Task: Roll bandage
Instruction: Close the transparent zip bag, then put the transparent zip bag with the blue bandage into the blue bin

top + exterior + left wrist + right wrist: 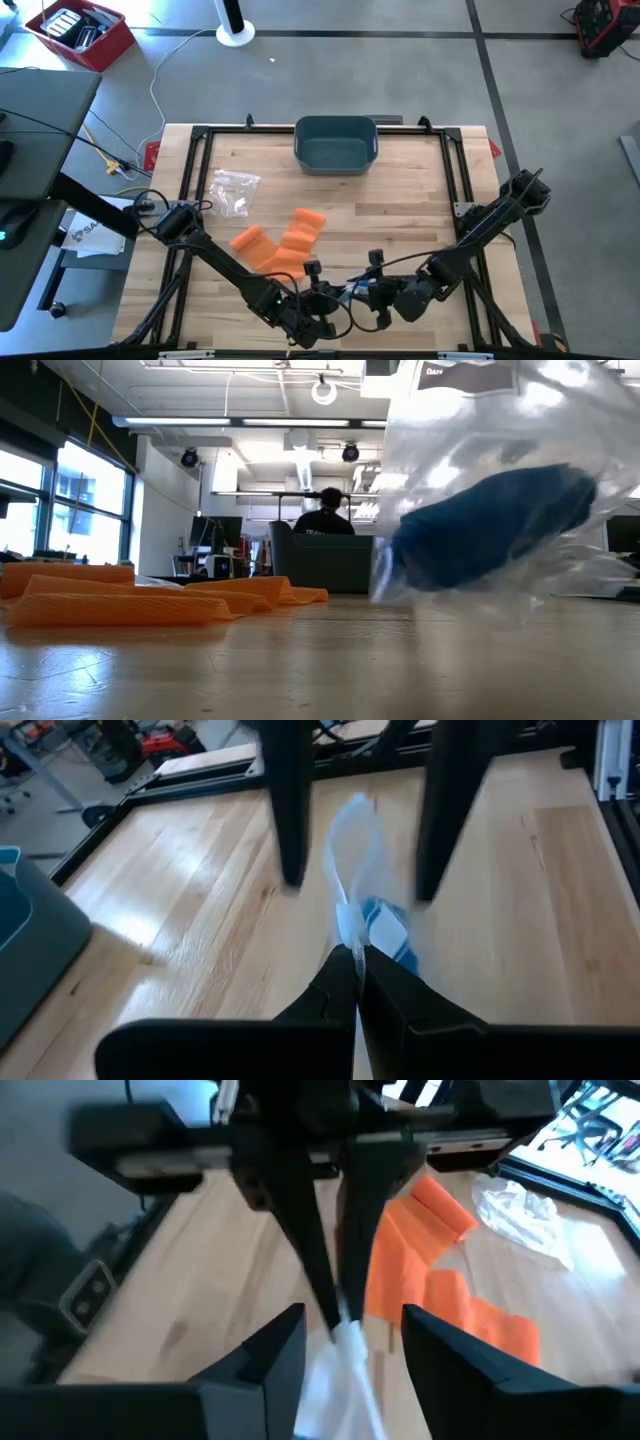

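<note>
Because the bagged blue bandage (385,932) hangs in the air above the tabletop, pinched at its slippery clear wrapper by the closed left claw (357,955), it looks light and floppy. The right claw (345,1335) stands open around the wrapper; firmer hold likely lies on the roll itself.

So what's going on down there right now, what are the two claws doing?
Left gripper shut on clear bag holding blue bandage roll. Right gripper open around the bag. Orange bandage unrolled beside. Nothing in the way.

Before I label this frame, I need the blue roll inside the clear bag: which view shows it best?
The low view: the blue roll fills the frame inside the clear bag. The left wrist view shows a blue-white patch; the high view hides it among the grippers; the right wrist view shows only plastic.
</note>
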Available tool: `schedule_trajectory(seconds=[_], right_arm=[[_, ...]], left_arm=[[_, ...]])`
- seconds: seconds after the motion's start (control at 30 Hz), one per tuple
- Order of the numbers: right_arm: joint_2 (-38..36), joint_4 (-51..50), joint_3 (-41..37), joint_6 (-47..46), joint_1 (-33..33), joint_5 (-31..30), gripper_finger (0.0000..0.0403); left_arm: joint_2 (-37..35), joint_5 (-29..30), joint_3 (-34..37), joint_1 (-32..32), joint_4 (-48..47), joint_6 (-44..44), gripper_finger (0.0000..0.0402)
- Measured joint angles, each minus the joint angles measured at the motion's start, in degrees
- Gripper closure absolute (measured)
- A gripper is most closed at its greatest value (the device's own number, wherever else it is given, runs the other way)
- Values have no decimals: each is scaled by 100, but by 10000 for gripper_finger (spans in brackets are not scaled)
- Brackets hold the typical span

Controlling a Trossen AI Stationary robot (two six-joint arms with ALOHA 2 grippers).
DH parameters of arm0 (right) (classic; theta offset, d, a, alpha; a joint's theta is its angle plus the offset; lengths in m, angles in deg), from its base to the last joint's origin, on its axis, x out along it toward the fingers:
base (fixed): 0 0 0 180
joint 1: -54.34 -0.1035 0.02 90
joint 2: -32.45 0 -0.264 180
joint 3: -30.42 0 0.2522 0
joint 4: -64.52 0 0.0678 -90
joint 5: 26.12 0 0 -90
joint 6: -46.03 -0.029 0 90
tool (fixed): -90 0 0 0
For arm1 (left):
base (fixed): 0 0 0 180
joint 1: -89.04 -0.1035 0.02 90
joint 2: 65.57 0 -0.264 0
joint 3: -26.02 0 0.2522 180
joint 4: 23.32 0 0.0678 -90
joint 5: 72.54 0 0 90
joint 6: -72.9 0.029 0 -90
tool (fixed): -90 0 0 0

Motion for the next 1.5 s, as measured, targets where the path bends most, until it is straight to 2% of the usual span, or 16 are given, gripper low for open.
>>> schedule_trajectory(seconds=[0.13,0.37,0.43,0.63,1.17,1.27,1.4,1.5], right_arm=[[166,59,0,206,93,203,279],[190,64,0,215,106,208,378],[190,18,0,200,104,206,393],[188,-575,7,-294,76,156,380],[192,-2916,-17,-1877,-258,182,396],[172,-3088,-13,-2220,-264,-2,396],[153,-3169,-13,-2233,-268,-65,394],[28,-3190,-11,-2242,-296,-2,376]], left_arm=[[0,-16,0,7,60,55,401],[2,-74,0,7,24,65,401],[2,-79,0,14,21,65,401],[-6,-72,2,155,-70,277,401],[-337,44,0,515,-292,257,401],[-339,46,-9,527,-294,219,401],[-339,42,-9,503,-389,114,401],[-339,42,-9,494,-514,-1,401]])
